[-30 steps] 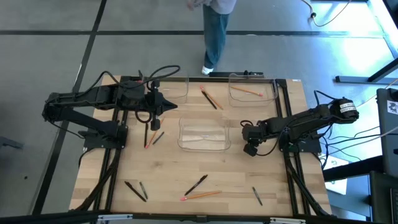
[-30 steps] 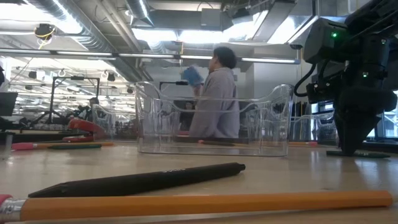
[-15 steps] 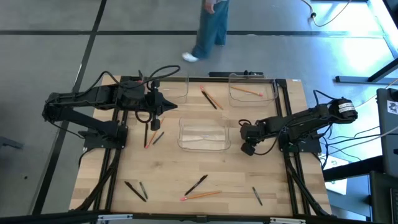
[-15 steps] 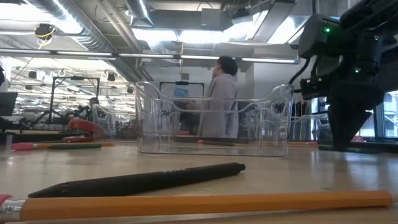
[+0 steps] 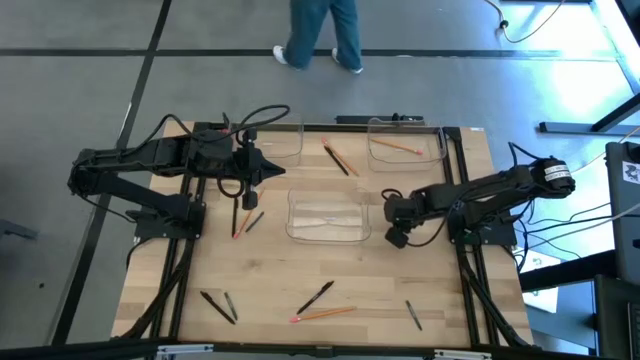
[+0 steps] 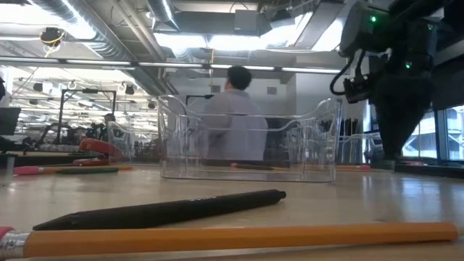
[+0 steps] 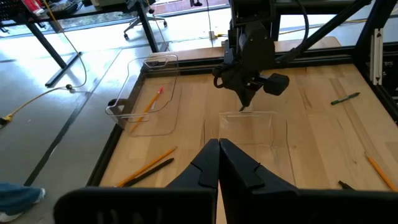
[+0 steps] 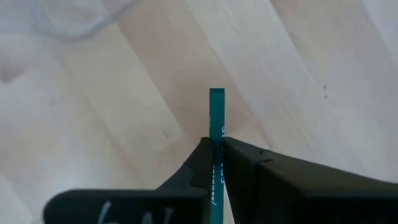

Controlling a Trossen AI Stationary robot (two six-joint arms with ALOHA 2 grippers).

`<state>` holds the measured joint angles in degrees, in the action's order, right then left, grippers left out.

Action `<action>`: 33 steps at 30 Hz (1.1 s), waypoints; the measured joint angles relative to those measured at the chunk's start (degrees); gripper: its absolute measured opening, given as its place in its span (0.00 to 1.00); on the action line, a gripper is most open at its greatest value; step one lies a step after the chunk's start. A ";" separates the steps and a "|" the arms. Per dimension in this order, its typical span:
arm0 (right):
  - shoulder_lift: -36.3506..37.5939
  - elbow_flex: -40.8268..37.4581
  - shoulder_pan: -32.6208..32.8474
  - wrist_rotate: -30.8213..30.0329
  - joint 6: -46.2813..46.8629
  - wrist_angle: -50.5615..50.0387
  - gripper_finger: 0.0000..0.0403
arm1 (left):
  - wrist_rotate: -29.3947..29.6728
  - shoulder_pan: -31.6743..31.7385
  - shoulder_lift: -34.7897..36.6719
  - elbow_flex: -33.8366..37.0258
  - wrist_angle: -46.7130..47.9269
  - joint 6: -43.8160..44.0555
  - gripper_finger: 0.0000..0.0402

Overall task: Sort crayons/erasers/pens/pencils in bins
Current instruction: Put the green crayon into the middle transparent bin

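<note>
My right gripper [image 5: 397,238] hangs just right of the centre clear bin [image 5: 328,215], shut on a short dark-green crayon [image 8: 216,118]. It also shows in the low view [image 6: 388,148] and the left wrist view [image 7: 244,102]. My left gripper [image 5: 272,172] waits, shut and empty, at the far left by another clear bin [image 5: 280,145]. The third bin [image 5: 405,148] at the far right has an orange pencil [image 5: 400,146] lying in it. A black pen [image 6: 167,210] and a pencil [image 6: 232,238] lie on the table near the front. My right gripper pinches the green crayon between its two fingers, which lie along the stick. The crayon's shaft [image 8: 216,135] runs out from between the fingertips, and its free end [image 8: 216,94] sticks out beyond them. The fingers point down at the table top.
A pencil and a pen [image 5: 338,158] lie between the two far bins. More sticks lie left of the centre bin [image 5: 243,220], at the front left [image 5: 218,305], the front middle [image 5: 318,300] and the front right [image 5: 413,315]. A person walks beyond the far edge [image 5: 320,30].
My right gripper has risen a little and gone slightly toward the table's left, closer to the centre bin. The person behind the table has walked toward the left.
</note>
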<state>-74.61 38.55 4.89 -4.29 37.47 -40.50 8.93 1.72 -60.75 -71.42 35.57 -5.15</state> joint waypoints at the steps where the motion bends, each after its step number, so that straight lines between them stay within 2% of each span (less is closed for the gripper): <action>1: 0.02 0.74 0.00 0.00 0.02 -0.53 0.06 | 0.00 0.00 0.00 0.00 0.00 0.02 0.00; 15: 0.04 14.06 0.00 -0.53 -0.35 -12.49 0.07 | 0.00 0.00 0.00 0.00 0.00 0.02 0.00; 22: 0.09 20.95 -0.55 -2.08 -4.86 -13.78 0.06 | 0.00 0.01 0.00 0.00 0.00 0.00 0.00; 28: 0.09 25.49 -3.62 -2.21 -11.18 -10.97 0.07 | 0.02 0.00 0.00 0.00 0.00 0.00 0.00; 33: -0.53 26.05 -5.88 0.14 -17.36 -0.31 0.06 | 0.02 0.00 0.00 0.00 0.00 0.00 0.00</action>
<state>-75.14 64.60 -1.00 -4.16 20.11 -40.81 8.95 1.72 -60.75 -71.42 35.57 -5.15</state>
